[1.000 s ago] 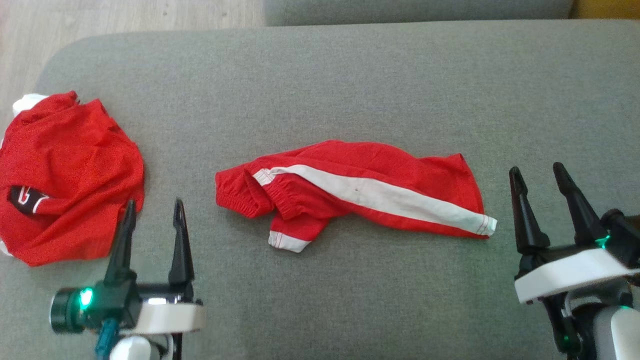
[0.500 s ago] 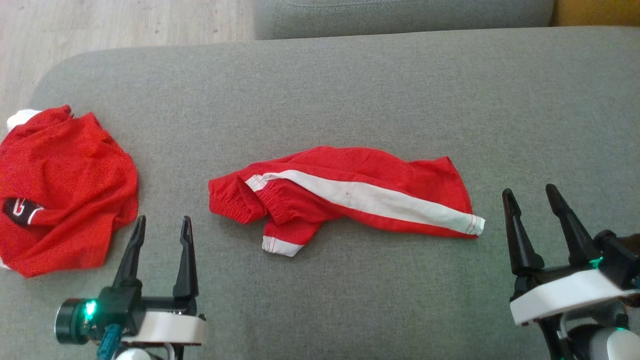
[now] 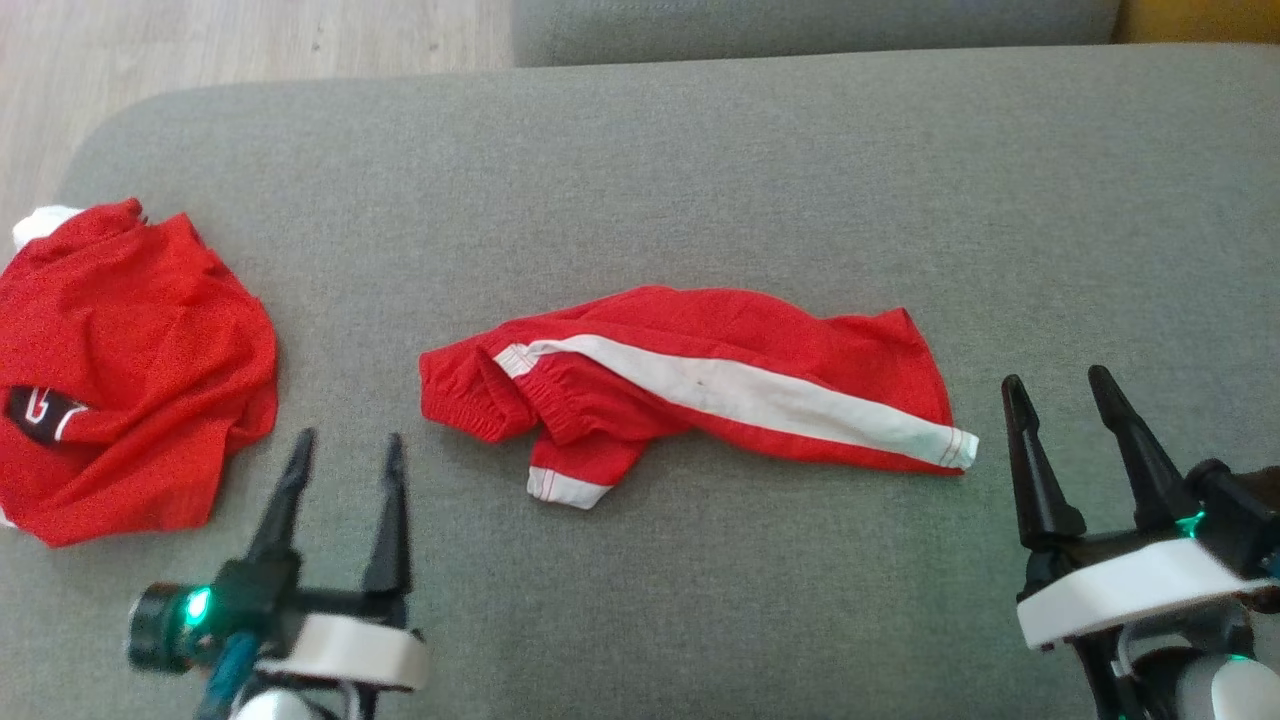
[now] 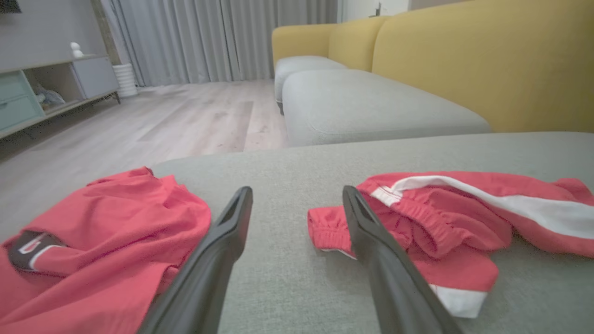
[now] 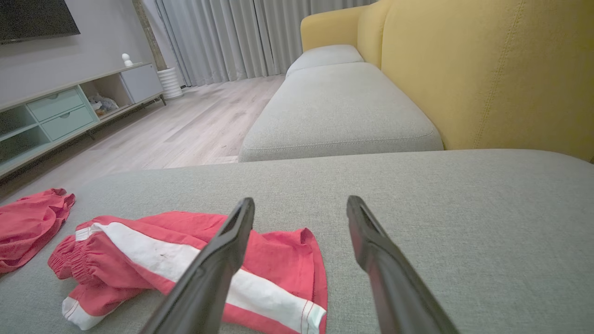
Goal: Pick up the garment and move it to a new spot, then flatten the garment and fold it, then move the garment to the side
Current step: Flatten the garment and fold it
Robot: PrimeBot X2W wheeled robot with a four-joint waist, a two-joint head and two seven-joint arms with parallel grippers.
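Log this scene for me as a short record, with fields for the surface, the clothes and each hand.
surface: grey cushion
centre: shorts, red with a white stripe, crumpled, waistband end folded over
left edge: red pile, bunched, black patch showing
left hand: open, empty, before the gap between pile and shorts
right hand: open, empty, just right of the shorts' hem
task state: shorts not yet picked up
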